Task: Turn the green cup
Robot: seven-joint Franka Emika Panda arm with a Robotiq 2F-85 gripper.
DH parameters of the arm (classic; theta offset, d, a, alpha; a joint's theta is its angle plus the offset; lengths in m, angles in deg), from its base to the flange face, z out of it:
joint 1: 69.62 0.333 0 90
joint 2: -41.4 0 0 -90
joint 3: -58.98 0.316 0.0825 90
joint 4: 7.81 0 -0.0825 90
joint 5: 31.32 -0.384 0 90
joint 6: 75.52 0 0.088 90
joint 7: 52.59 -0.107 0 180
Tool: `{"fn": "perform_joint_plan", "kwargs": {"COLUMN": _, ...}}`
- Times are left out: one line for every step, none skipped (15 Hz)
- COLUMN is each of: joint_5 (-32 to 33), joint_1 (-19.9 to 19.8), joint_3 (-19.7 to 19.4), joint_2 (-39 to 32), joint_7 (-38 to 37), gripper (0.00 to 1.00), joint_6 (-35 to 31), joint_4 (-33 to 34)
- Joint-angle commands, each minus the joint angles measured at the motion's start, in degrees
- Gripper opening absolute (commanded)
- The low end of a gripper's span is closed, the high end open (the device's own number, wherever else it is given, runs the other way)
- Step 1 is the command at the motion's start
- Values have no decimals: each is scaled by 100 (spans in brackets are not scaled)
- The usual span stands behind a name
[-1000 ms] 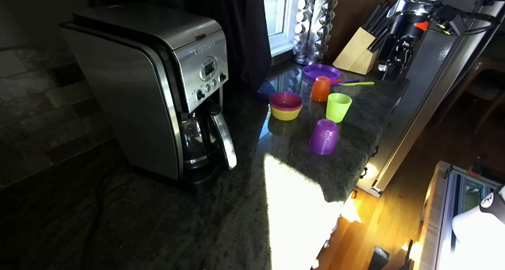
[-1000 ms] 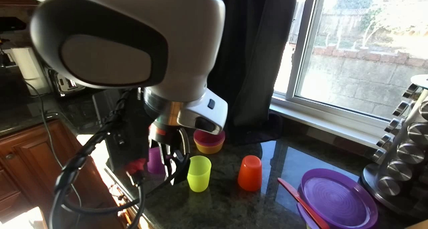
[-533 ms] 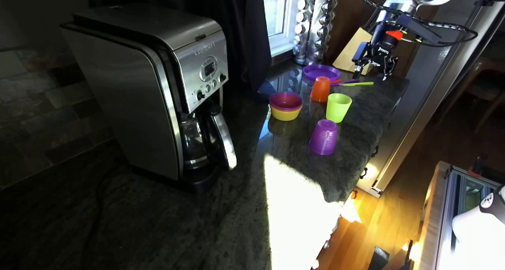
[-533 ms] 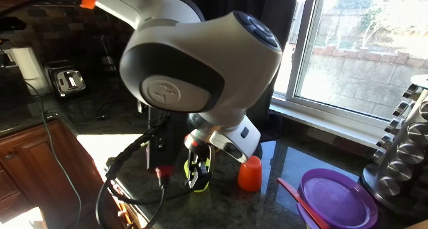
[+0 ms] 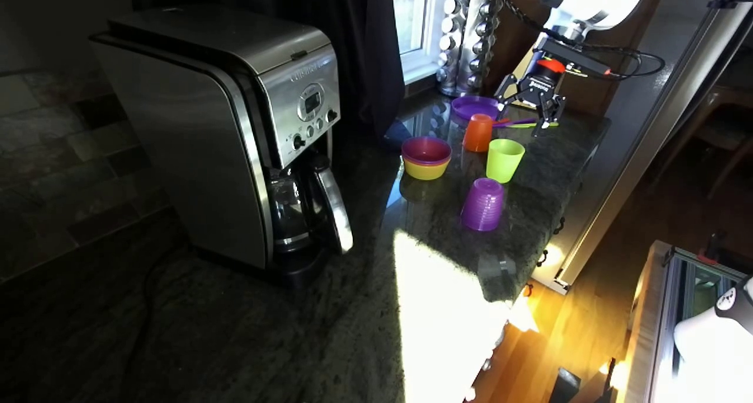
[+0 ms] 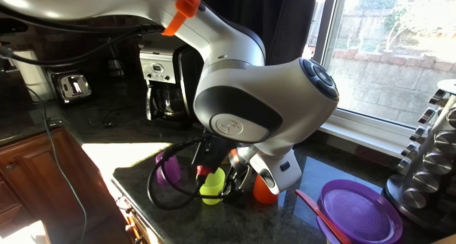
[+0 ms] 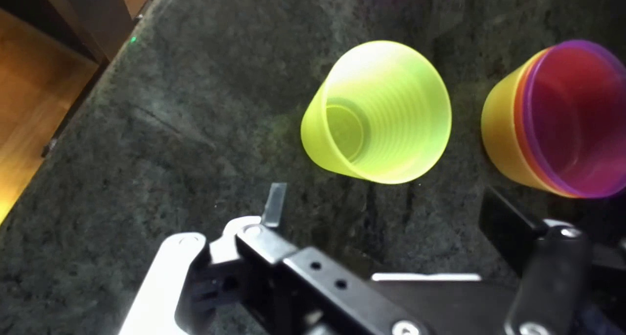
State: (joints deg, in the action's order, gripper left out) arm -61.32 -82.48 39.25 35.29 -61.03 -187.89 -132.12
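Observation:
The lime-green cup [image 5: 505, 160] stands upright on the dark counter, its open mouth up. It also shows in an exterior view [image 6: 212, 192], partly behind a cable, and in the wrist view [image 7: 386, 115]. My gripper [image 7: 391, 215] is open and empty, with its fingers wide apart. In the wrist view the cup lies just beyond the fingertips, between their lines, touching neither. In an exterior view the gripper [image 5: 522, 119] hangs above the counter behind the cup, on the knife-block side. The other exterior view hides part of the gripper [image 6: 231, 187] behind cable and arm.
An upside-down purple cup [image 5: 483, 206] and an upside-down orange cup [image 5: 477, 133] stand near the green cup. Stacked bowls [image 5: 426, 170] sit beside them. A purple plate [image 6: 356, 208], a red knife [image 6: 322, 215], a spice rack [image 5: 467, 44] and a coffee maker [image 5: 235, 138] also stand on the counter.
The arm and gripper have swung across, leftward in one exterior view and rightward in the other, and the gripper has turned. The green cup and the other cups have not moved.

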Motion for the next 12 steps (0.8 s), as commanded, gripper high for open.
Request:
{"fn": "perform_joint_plan", "kwargs": {"joint_5": -281, "joint_1": -173, "joint_3": 164, "joint_2": -589, "joint_7": -944, "gripper": 100, "joint_6": 14, "joint_4": 461}}
{"fn": "perform_joint_plan", "kwargs": {"joint_5": -286, "joint_1": -189, "joint_3": 175, "joint_2": -702, "joint_7": -1221, "gripper": 100, "joint_6": 84, "joint_4": 550}}
{"fn": "perform_joint_plan", "kwargs": {"joint_5": -280, "joint_1": -203, "joint_3": 181, "joint_2": -802, "joint_7": -1498, "gripper": 100, "joint_6": 153, "joint_4": 633}}
{"fn": "perform_joint_plan", "kwargs": {"joint_5": -272, "joint_1": -227, "joint_3": 183, "joint_2": -917, "joint_7": -1746, "gripper": 100, "joint_6": 271, "joint_4": 730}}
{"fn": "perform_joint_plan", "kwargs": {"joint_5": -277, "joint_1": -242, "joint_3": 185, "joint_2": -1009, "joint_7": -1984, "gripper": 100, "joint_6": 344, "joint_4": 797}}
{"fn": "perform_joint_plan", "kwargs": {"joint_5": -283, "joint_1": -267, "joint_3": 198, "joint_2": -1099, "joint_7": -2114, "gripper": 100, "joint_6": 465, "joint_4": 871}}
{"fn": "perform_joint_plan", "kwargs": {"joint_5": -295, "joint_1": -286, "joint_3": 209, "joint_2": -1178, "joint_7": -2227, "gripper": 100, "joint_6": 574, "joint_4": 931}}
{"fn": "perform_joint_plan", "kwargs": {"joint_5": -303, "joint_1": -307, "joint_3": 226, "joint_2": -1260, "joint_7": -2294, "gripper": 100, "joint_6": 698, "joint_4": 994}}
{"fn": "perform_joint_plan", "kwargs": {"joint_5": -311, "joint_1": -327, "joint_3": 237, "joint_2": -1333, "joint_7": -2339, "gripper": 100, "joint_6": 820, "joint_4": 1055}}
{"fn": "perform_joint_plan", "kwargs": {"joint_5": -331, "joint_1": -340, "joint_3": 248, "joint_2": -1394, "joint_7": -2353, "gripper": 100, "joint_6": 885, "joint_4": 1096}}
{"fn": "perform_joint_plan", "kwargs": {"joint_5": -358, "joint_1": -367, "joint_3": 263, "joint_2": -1460, "joint_7": -2295, "gripper": 100, "joint_6": 983, "joint_4": 1152}}
{"fn": "perform_joint_plan", "kwargs": {"joint_5": -389, "joint_1": -385, "joint_3": 275, "joint_2": -1512, "joint_7": -2244, "gripper": 100, "joint_6": 1043, "joint_4": 1187}}
